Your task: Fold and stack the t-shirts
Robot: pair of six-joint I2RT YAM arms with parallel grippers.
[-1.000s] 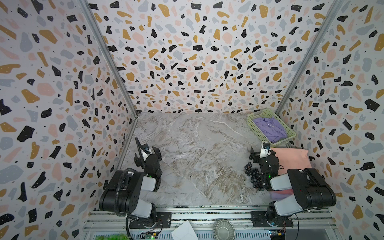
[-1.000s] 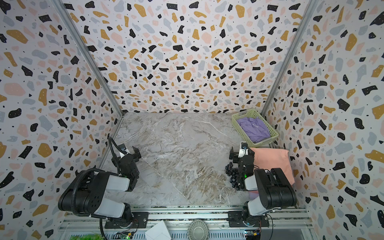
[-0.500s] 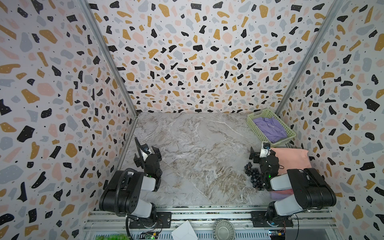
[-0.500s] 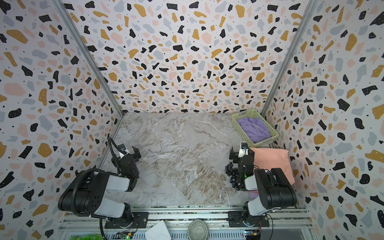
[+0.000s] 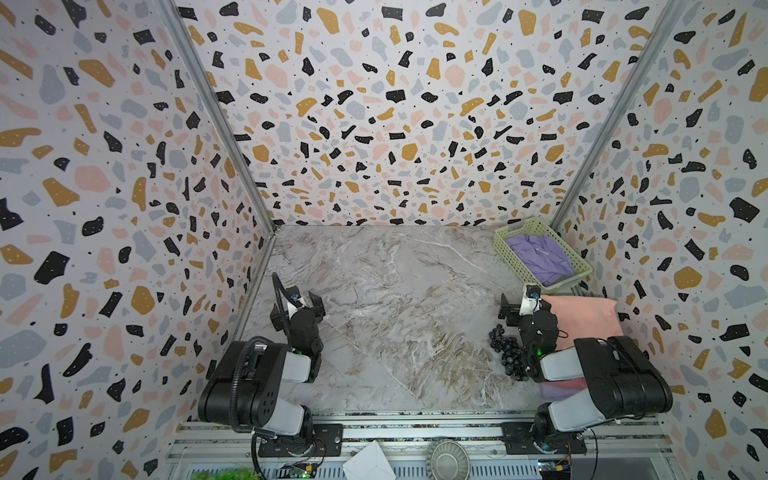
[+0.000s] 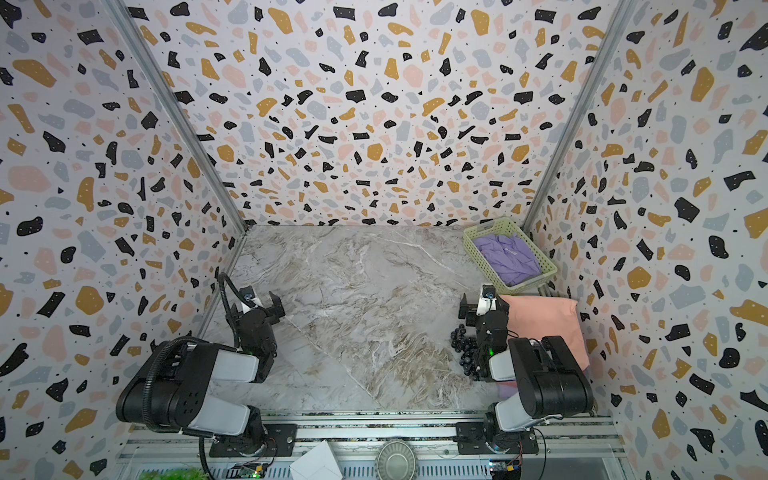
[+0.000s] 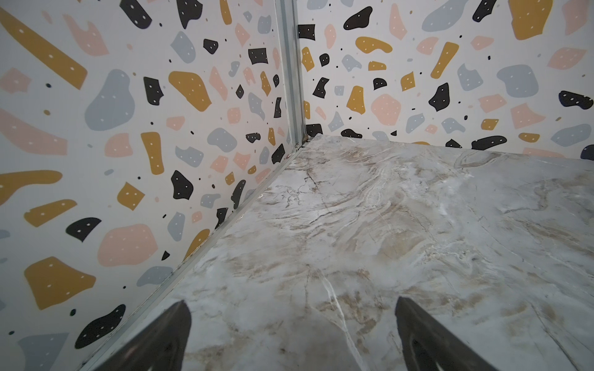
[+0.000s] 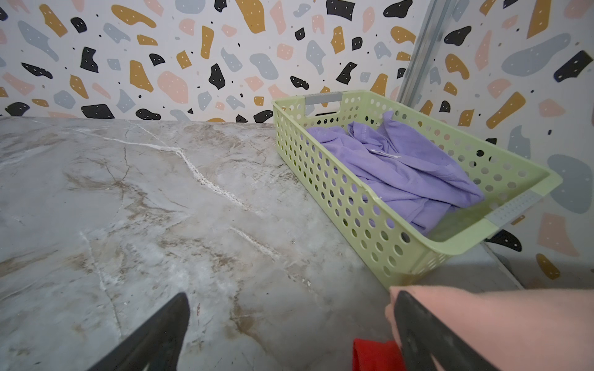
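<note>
Black and wedge-shaped, the two tips of my left claw (image 7: 291, 308) stand wide apart with nothing between them, only the bare marble table (image 7: 385, 225) below, close to the speckled wall (image 7: 112, 144) on my left. In both top views this claw (image 5: 311, 300) sits low at the near left of the table, well apart from all the cloth. My right claw (image 8: 291, 298) is spread just as wide and it also holds nothing; between its tips I see only marble. One tip of it is in front of the corner of the folded peach t-shirt (image 8: 514, 324), and I cannot tell if it touches the fabric. Just beside that tip a small piece of red t-shirt (image 8: 376, 355) shows at the edge of the peach one; whether it lies under the peach one, I cannot say. In a top view the peach t-shirt (image 5: 582, 318) lies flat along the wall on my right, partly hidden by my right arm, and a bunch of dark grapes (image 5: 505, 353) lies on the marble at the other side of that arm, nearer to the middle. Farther back, in the far right corner, stands a pale green basket (image 8: 353, 205) with round holes, just behind the peach t-shirt. The lavender t-shirt (image 8: 395, 167) lies crumpled inside it, not folded.
</note>
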